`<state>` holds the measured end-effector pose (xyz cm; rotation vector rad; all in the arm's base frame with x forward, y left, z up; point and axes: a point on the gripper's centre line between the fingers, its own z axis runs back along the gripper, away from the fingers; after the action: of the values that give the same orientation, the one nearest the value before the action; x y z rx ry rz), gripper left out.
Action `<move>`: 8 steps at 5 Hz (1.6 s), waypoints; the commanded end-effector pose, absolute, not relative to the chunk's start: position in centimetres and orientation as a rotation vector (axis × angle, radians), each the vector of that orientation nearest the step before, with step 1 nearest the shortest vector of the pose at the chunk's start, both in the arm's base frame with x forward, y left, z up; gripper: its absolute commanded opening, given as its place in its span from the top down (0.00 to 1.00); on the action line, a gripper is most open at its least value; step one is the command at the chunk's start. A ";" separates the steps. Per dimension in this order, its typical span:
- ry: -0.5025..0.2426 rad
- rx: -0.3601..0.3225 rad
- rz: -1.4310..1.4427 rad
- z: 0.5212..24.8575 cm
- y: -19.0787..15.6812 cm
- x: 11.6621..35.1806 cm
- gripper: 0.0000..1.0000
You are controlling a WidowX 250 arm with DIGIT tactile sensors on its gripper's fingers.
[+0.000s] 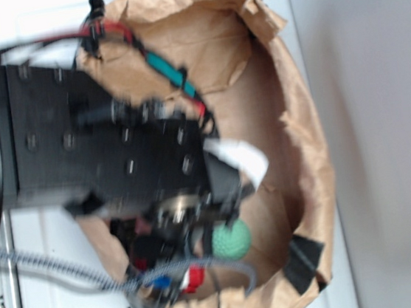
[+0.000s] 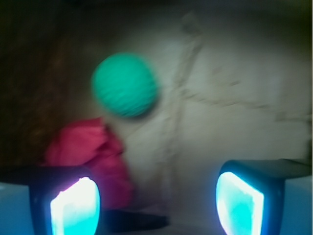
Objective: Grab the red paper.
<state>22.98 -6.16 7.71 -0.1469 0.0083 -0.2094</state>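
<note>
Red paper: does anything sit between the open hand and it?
Nothing visible does. In the wrist view the red paper lies just ahead of one of the hand's fingers, off its centreline. The green ball sits beyond it.

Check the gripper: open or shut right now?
Open. In the wrist view the gripper has its fingers spread wide, nothing between; the red paper lies beside the left one.

Inside paper bag (image 1: 305,150) on tabletop (image 1: 378,104): ball (image 2: 125,84) and paper wad (image 2: 90,154) touching or nearly so, wad nearer the hand (image 2: 156,203) in wrist view, by its left finger (image 2: 73,205); ball farther back.
</note>
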 end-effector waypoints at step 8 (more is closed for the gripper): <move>0.032 -0.267 -0.071 5.1 -7.7 23.6 1.00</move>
<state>23.37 -7.55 4.42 -0.2733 0.0527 -0.0716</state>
